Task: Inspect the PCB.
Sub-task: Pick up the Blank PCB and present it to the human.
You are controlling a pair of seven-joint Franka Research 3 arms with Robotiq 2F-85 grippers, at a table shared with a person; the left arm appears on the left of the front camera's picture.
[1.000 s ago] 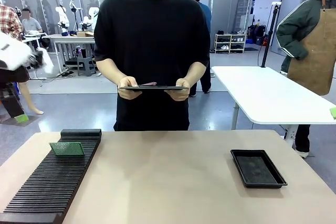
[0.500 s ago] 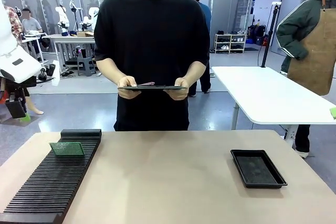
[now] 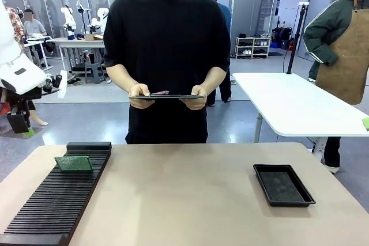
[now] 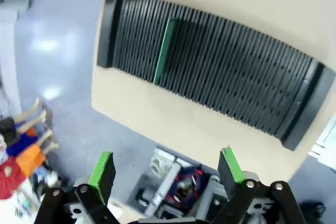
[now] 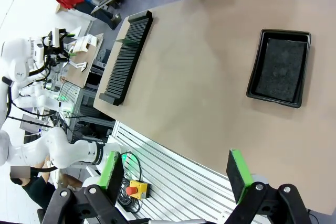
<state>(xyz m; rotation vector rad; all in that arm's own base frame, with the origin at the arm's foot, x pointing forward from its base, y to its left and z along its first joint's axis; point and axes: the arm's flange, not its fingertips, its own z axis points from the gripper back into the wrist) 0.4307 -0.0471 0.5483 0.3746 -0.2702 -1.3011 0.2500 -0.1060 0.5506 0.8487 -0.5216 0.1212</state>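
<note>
Item: PCB [image 3: 73, 163], green, standing on edge in a slot near the far end of a black slotted rack [image 3: 55, 203]. The rack lies along the left edge of the table [image 3: 184, 200], reaching toward the far-left corner. Left claw [image 4: 165, 167]: released, holding nothing, fingers spread wide, hanging high outside the table's left edge with the rack and PCB below and ahead of it. Right claw [image 5: 176, 174]: released, holding nothing, held high off the near edge. Black tray [image 3: 283, 184]: near the right edge. Person: at the far edge, both hands holding a flat dark panel [image 3: 167, 96] level. Step judged in hand: the left claw's approach to the PCB. Advice: come down from above, turn the wrist so the pads face the PCB's two flat sides, grip the top edge only, and lift straight up out of the slot. Clearances: the slots on either side of the PCB look vacant; the rack's ribs sit close, so keep the fingertips above them. Open room: the broad middle of the table, between rack and tray.
</note>
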